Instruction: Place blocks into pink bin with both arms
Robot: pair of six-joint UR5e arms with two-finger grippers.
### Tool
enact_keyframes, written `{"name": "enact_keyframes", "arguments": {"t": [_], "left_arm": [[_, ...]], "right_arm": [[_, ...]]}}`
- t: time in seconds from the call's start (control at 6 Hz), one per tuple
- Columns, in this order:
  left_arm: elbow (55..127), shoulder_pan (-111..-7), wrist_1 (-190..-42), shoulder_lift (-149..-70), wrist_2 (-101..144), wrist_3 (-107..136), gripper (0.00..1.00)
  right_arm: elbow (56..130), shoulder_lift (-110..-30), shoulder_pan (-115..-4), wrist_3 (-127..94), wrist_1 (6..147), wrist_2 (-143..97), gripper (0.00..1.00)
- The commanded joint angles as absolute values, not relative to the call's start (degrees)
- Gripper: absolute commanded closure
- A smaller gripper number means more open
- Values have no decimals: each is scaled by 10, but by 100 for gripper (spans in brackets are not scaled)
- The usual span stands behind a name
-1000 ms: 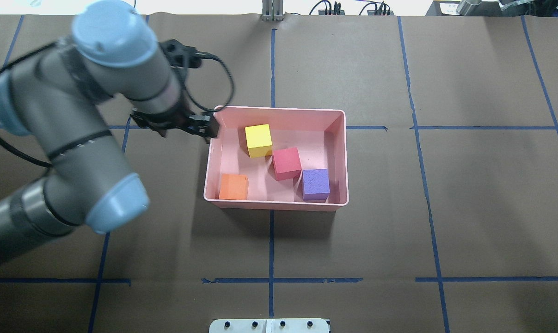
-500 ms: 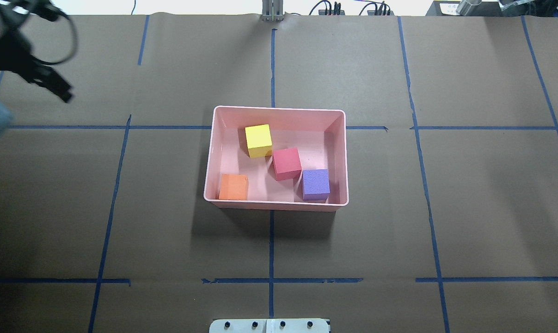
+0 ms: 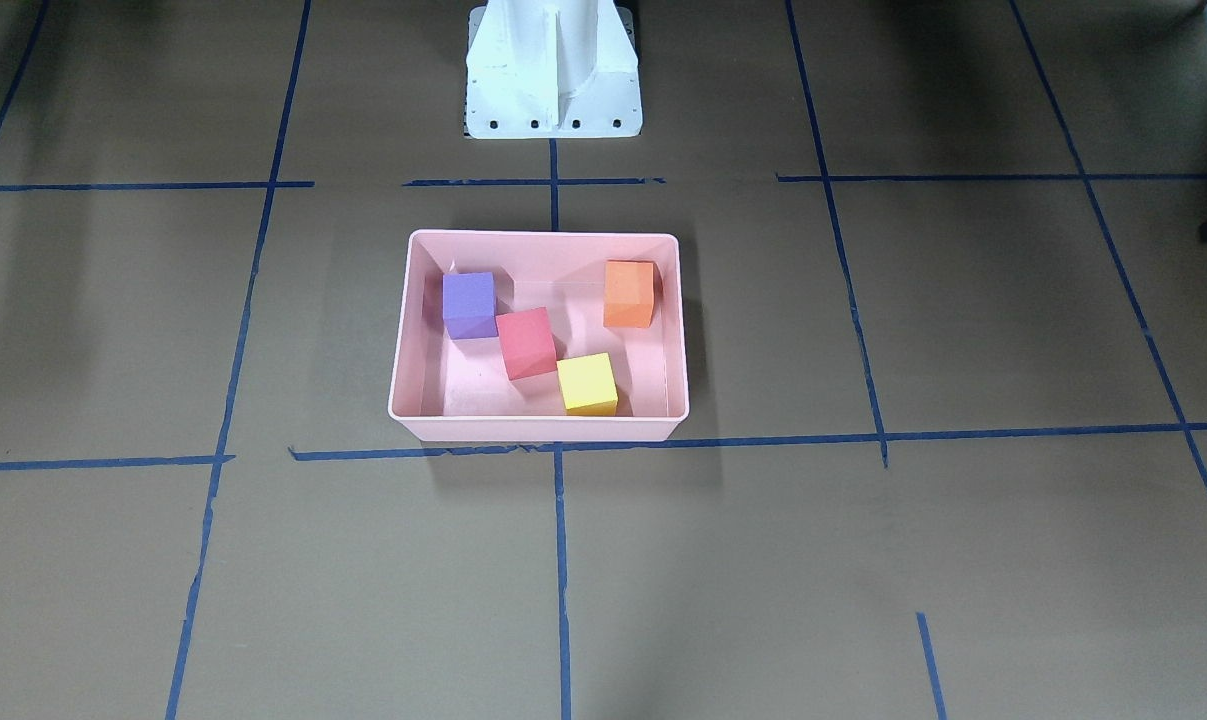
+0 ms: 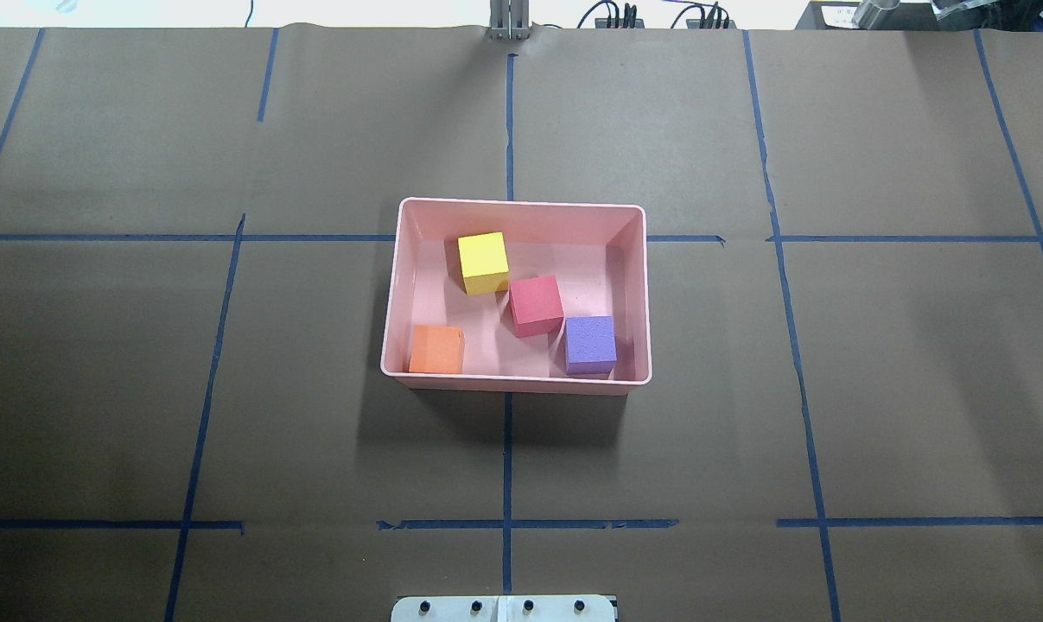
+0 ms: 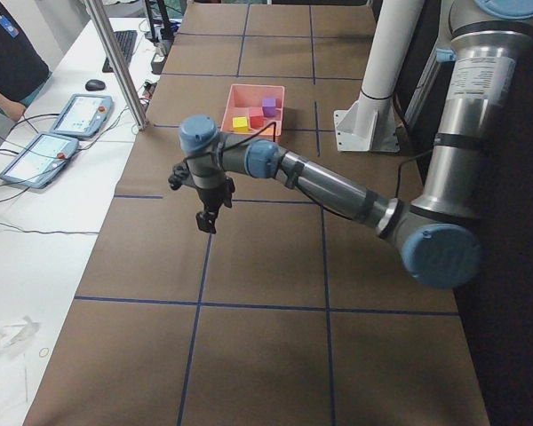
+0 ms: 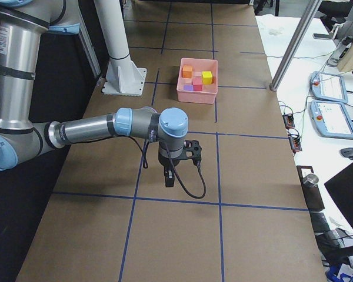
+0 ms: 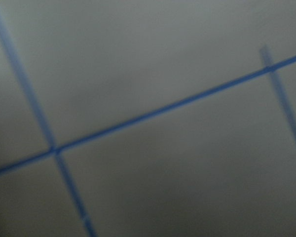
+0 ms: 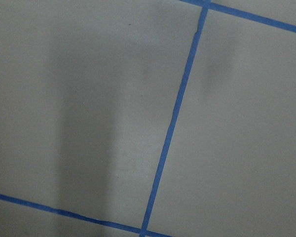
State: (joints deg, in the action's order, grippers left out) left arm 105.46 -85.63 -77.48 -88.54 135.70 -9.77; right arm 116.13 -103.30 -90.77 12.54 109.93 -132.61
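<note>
The pink bin [image 4: 521,205] sits mid-table and holds all four blocks: yellow [image 4: 483,262], red-pink [image 4: 536,304], orange [image 4: 436,348] and purple [image 4: 590,343]. They also show in the front view, in the bin [image 3: 543,236]: purple [image 3: 468,303], red-pink [image 3: 527,342], orange [image 3: 629,293], yellow [image 3: 587,383]. Both arms are outside the overhead view. My left gripper [image 5: 206,220] hangs over bare table far from the bin [image 5: 256,108]. My right gripper [image 6: 169,176] hangs over bare table at the other end, far from the bin [image 6: 197,80]. Both are open.
The white pedestal [image 3: 553,70] stands behind the bin at the robot's side. Blue tape lines [image 4: 507,458] grid the brown table cover. Operator tablets [image 5: 80,114] lie on a white bench past the table's far edge, beside a metal post [image 5: 115,62].
My left arm, which was at the bin's left wall, has swung away to the left and left the overhead view. The four blocks have not moved.
</note>
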Motion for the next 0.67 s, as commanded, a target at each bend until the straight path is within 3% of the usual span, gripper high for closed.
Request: {"name": "enact_keyframes", "arguments": {"t": [0.0, 0.5], "left_arm": [[1062, -908, -826, -797, 1361, -113, 0], [1053, -906, -837, -798, 1359, -109, 0]], "right_arm": [[1161, -1032, -907, 119, 1100, -1327, 0], [1161, -1032, -907, 119, 1099, -1328, 0]]}}
